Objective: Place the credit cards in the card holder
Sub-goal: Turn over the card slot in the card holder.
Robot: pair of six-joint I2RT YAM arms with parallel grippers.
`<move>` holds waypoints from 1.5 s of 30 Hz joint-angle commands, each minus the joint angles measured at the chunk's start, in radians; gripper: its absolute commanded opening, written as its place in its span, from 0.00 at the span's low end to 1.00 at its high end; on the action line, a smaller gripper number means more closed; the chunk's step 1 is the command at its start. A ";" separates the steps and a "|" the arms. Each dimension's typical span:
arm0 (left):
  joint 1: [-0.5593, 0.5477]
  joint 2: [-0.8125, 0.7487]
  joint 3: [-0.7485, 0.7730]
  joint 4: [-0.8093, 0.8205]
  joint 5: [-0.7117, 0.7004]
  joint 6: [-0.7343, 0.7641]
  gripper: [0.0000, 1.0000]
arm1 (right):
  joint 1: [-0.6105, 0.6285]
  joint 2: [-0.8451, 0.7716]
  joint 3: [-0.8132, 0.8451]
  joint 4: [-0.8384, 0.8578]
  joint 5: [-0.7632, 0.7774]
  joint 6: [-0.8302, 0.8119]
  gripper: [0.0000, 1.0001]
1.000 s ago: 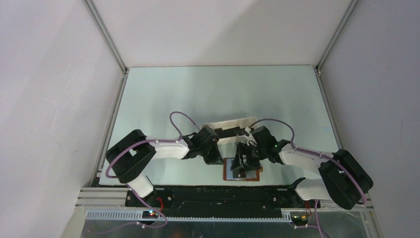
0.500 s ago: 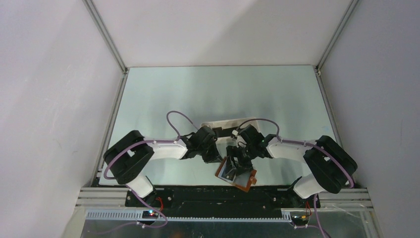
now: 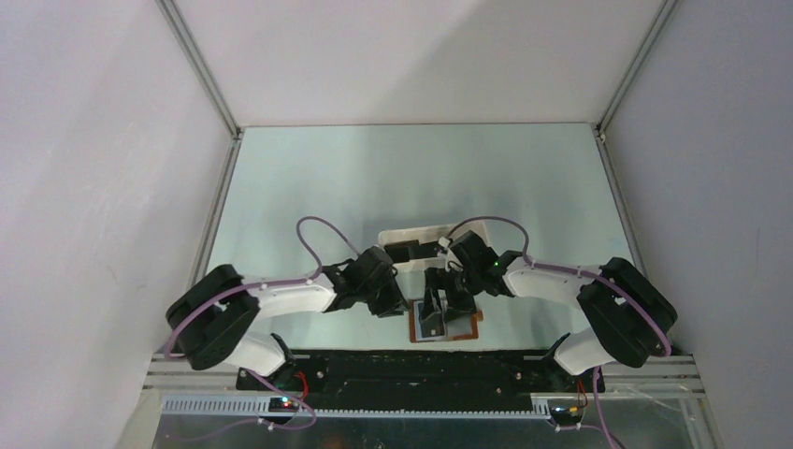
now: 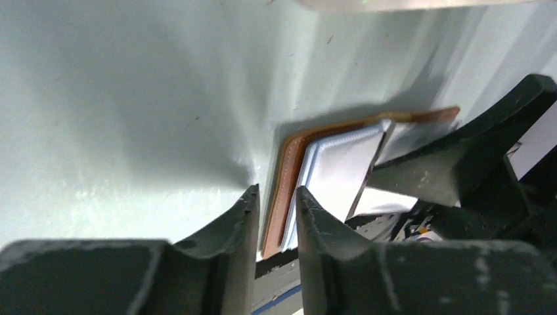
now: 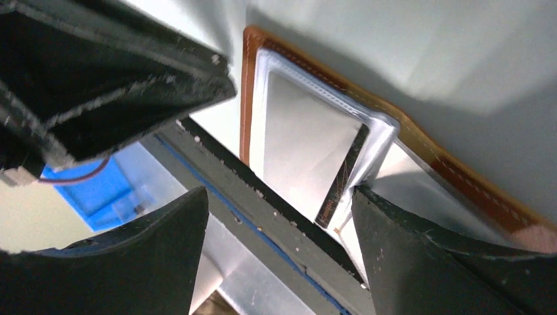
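Pale green table (image 3: 309, 187) runs from the bases of the two arms back to plain grey walls (image 3: 421, 56). Right at its near edge, between the arms, the card holder (image 5: 299, 125) lies open and flat, its brown leather rim outward and its pale inner pockets facing up. One dark credit card (image 5: 343, 177) lies flat in the left pocket. The right tool (image 5: 281, 197) hangs over the holder with its fingers spread wide. One fingertip is just beside the card, and I cannot tell whether it touches. The left tool (image 4: 277, 216) sits low at the holder's left side, its fingers drawn almost together with only a thin slit between them. The brown rim shows through that slit, and I cannot tell if it is pinched. Farther back, behind both tools, a white tray (image 3: 416, 234) rests on the table, partly hidden by the arms.
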 commanded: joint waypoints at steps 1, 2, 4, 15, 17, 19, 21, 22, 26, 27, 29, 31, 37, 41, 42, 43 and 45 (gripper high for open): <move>0.005 -0.131 -0.027 -0.068 -0.120 -0.014 0.40 | -0.024 0.012 0.076 -0.011 0.125 -0.067 0.84; 0.009 -0.166 -0.031 -0.073 -0.130 -0.008 0.43 | -0.026 0.010 0.088 -0.025 0.129 -0.079 0.84; 0.011 -0.214 -0.039 -0.086 -0.153 0.005 0.52 | -0.023 -0.004 0.094 -0.064 0.152 -0.090 0.84; -0.007 -0.163 0.018 0.024 -0.016 0.045 0.47 | -0.035 -0.089 0.077 -0.198 0.241 -0.139 0.81; -0.006 -0.141 0.006 0.085 0.011 0.022 0.38 | -0.047 -0.076 0.067 -0.192 0.239 -0.145 0.76; -0.009 -0.114 0.009 0.110 0.019 0.017 0.32 | -0.056 -0.062 0.053 -0.172 0.228 -0.152 0.66; -0.013 -0.087 0.012 0.139 0.024 0.013 0.31 | -0.058 -0.041 0.043 -0.151 0.215 -0.159 0.57; -0.014 -0.079 0.013 0.154 0.032 0.012 0.30 | -0.057 -0.026 0.040 -0.140 0.207 -0.160 0.52; -0.019 -0.024 0.021 0.182 0.058 0.006 0.31 | -0.052 0.017 0.032 -0.106 0.193 -0.161 0.30; -0.021 -0.008 0.021 0.185 0.061 0.003 0.31 | -0.051 0.024 0.032 -0.097 0.194 -0.161 0.26; -0.021 0.008 0.019 0.190 0.061 -0.001 0.31 | -0.050 0.044 0.032 -0.090 0.199 -0.159 0.16; -0.023 0.019 0.013 0.190 0.061 -0.003 0.34 | -0.048 0.067 0.031 -0.085 0.208 -0.158 0.07; -0.024 0.039 0.016 0.204 0.065 0.000 0.40 | -0.037 0.107 0.031 -0.082 0.217 -0.156 0.00; -0.025 0.063 0.033 0.240 0.086 0.001 0.38 | -0.031 0.117 0.030 -0.079 0.217 -0.153 0.00; -0.027 0.071 0.036 0.245 0.095 0.001 0.37 | -0.030 0.118 0.031 -0.077 0.217 -0.151 0.00; -0.028 0.075 0.043 0.253 0.097 0.002 0.36 | -0.029 0.120 0.031 -0.076 0.216 -0.151 0.00; -0.033 0.079 0.054 0.258 0.103 0.004 0.34 | -0.027 0.123 0.031 -0.074 0.216 -0.151 0.00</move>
